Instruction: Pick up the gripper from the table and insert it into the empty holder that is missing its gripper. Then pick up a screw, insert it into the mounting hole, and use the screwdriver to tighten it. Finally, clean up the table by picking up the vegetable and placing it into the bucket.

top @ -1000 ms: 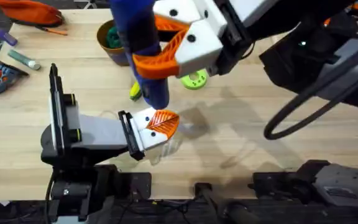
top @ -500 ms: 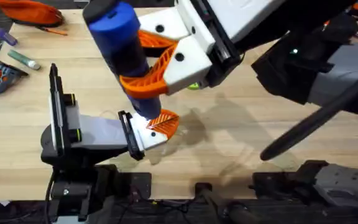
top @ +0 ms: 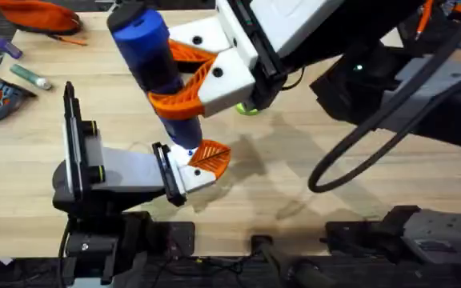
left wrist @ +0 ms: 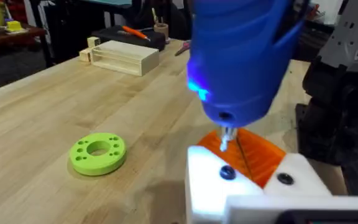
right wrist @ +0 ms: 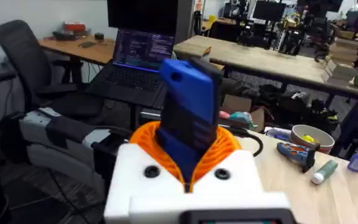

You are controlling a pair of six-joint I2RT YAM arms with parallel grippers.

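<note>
Shifted toward 10 o'clock, the screwdriver (top: 157,76), clamped by the right gripper (top: 184,86), is best kept vertical over the screw (left wrist: 227,173); left claw state cannot be told.

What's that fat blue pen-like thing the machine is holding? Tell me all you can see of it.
It is the screwdriver: a bright blue, plastic-looking barrel with a darker top cap and a thin metal tip. A small blue light glows on its side. The right tool clamps it between orange ribbed fingers, holding it nearly upright, slightly tilted. Its tip points down at the white mount with the orange piece on the left arm.
</note>
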